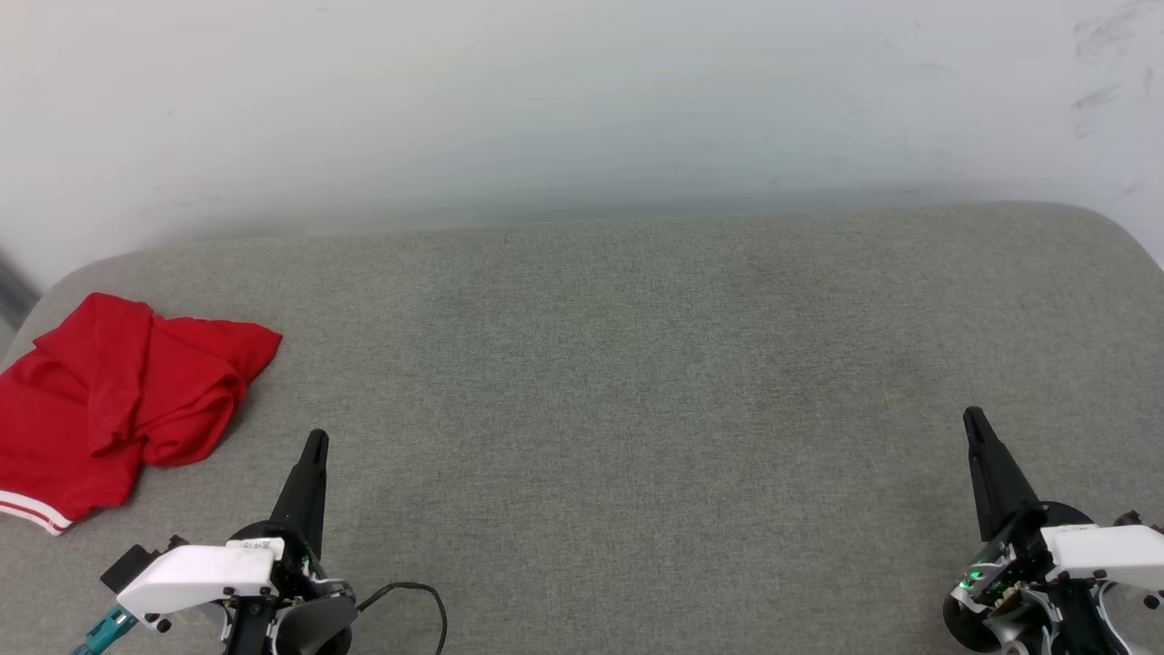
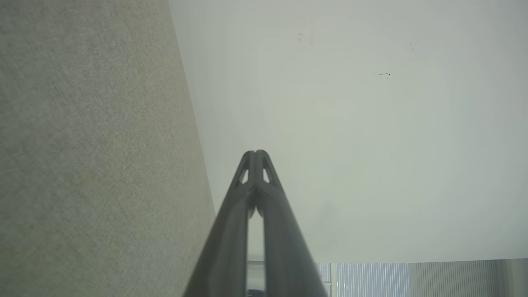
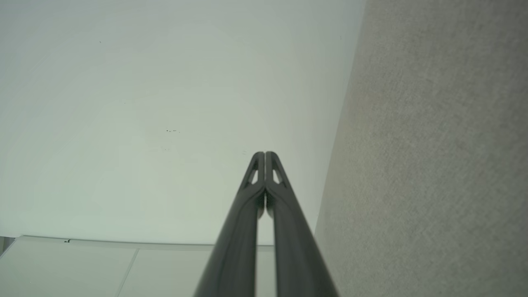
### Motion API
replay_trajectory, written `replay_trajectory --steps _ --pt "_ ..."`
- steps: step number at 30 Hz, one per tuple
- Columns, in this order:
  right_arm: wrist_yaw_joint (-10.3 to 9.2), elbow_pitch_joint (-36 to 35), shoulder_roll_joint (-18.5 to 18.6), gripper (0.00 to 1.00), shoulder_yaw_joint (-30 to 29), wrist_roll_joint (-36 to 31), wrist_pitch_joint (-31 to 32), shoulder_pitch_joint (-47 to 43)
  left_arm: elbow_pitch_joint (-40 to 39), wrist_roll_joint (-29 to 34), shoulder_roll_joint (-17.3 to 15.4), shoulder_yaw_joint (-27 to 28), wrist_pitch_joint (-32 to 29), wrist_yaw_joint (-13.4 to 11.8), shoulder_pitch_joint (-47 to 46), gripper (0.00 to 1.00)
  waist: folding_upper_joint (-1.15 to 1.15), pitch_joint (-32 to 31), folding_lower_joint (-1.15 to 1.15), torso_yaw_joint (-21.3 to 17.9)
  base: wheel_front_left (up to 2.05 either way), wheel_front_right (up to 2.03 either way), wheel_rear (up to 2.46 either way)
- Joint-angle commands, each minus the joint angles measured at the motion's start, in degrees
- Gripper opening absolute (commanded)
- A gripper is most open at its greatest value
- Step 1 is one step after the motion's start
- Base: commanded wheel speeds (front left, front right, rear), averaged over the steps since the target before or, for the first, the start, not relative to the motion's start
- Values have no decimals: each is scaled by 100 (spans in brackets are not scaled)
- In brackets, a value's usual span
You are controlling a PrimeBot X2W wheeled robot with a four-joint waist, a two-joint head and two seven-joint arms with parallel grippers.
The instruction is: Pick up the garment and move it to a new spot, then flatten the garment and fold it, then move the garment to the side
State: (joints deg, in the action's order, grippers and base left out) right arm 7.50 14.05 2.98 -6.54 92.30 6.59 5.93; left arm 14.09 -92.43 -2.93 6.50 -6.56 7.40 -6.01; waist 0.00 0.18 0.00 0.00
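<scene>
The left gripper [image 1: 315, 442] sits near the front-left corner of the grey cushion [image 1: 637, 364], its two dark fingers pressed together and holding nothing. The left wrist view confirms this: the left gripper's [image 2: 255, 155] tips meet, with bare fabric on one side and pale wall on the other.

The garment [image 1: 118, 400] lies off to that gripper's left and a little farther back. It is a crumpled red heap against the cushion's left edge, near the fingertips but not touching them. Its long axis runs on a slant, from the striped trim [image 1: 32, 511] at the front-left to a pointed red corner aimed at the cushion's middle. The nearest fold bulges toward the gripper, so a reach leftward probably meets that fold first.

The right gripper [image 1: 973, 418] is likewise closed and empty near the front-right corner, well apart from the garment with the whole width of cushion between them. The right wrist view shows the right gripper's [image 3: 264, 155] tips meeting in the same way. The left arm is plainly the nearer one.

The garment's left side is cut off by the head view's edge. No print or sleeve can be made out in the bunched cloth, and collar and hem cannot be told apart with certainty.
</scene>
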Motion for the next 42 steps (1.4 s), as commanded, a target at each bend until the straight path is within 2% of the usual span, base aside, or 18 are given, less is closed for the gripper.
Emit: replay_trajectory --steps 1,42 --pt "-1 1 -21 0 0 23 4 59 4 12 8 14 -15 17 -52 0 0 0 0 0 0 0 0" --pt "-2 1 -21 0 0 23 4 59 3 9 8 10 -12 17 -52 0 0 0 0 0 0 0 0"
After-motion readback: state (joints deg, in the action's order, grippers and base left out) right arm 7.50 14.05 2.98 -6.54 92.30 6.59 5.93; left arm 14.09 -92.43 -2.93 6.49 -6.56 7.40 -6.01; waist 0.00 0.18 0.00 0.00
